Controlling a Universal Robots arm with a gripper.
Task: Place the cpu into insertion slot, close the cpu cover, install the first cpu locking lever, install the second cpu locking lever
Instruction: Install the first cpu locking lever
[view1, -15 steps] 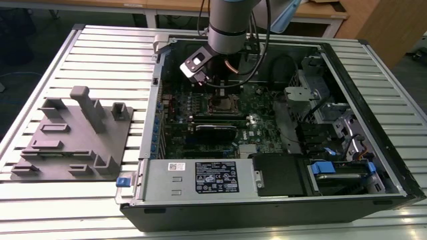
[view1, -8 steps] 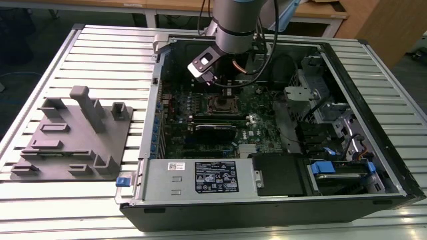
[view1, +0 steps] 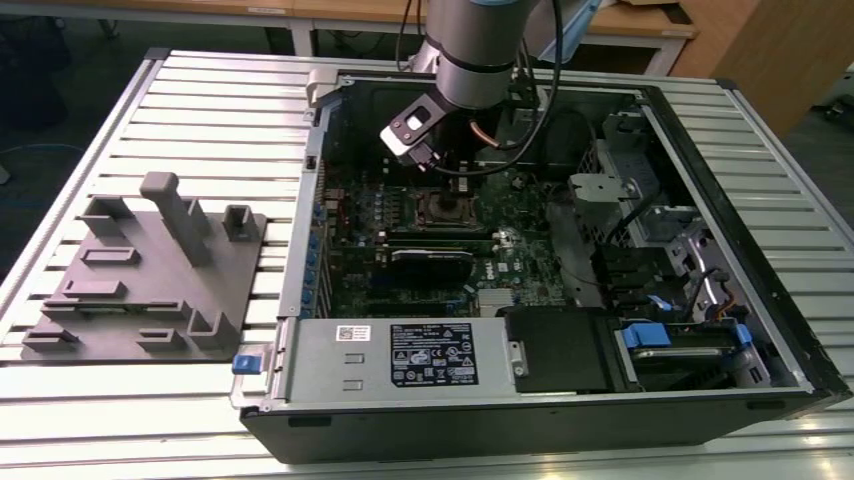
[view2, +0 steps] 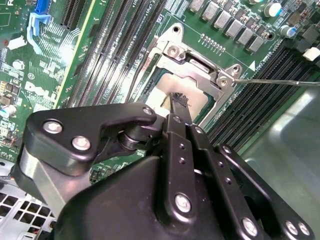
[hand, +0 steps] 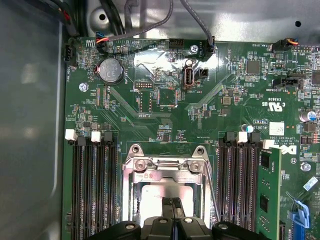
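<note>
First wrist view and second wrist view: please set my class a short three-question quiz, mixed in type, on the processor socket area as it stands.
1. True or false: the fingers of the pincer are spread wide apart.
2. Multiple choice: in both wrist views, the pincer's tips are nearest to
A. the cpu
B. a round coin battery
C. a blue connector
3. Missing word: the circuit board around the insertion slot is coloured ___.

Key: 1 false (the fingers are together); 2 A; 3 green.
</note>
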